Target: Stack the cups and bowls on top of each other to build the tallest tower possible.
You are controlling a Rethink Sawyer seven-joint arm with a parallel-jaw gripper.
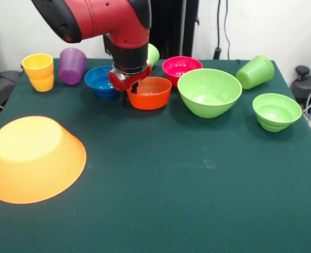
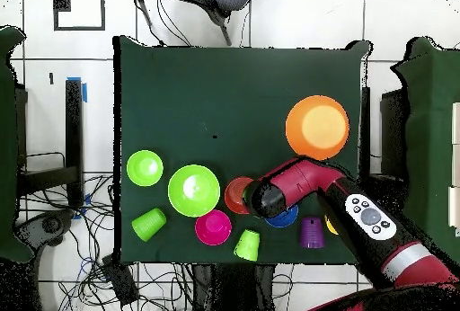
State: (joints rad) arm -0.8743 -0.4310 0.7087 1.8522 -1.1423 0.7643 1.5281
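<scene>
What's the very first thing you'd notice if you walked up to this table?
The big orange bowl catches the eye first: it lies upside down by itself at the near left of the front view. Next comes the red robot arm, reaching down so its gripper sits at the rim of the red-orange bowl, in a row with the blue bowl, pink bowl and large green bowl.

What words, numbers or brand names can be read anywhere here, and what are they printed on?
None can be read. The cups and bowls are plain plastic, and the green tablecloth is bare. The grey button panel on the robot arm may carry markings, but they are too small to read.
</scene>
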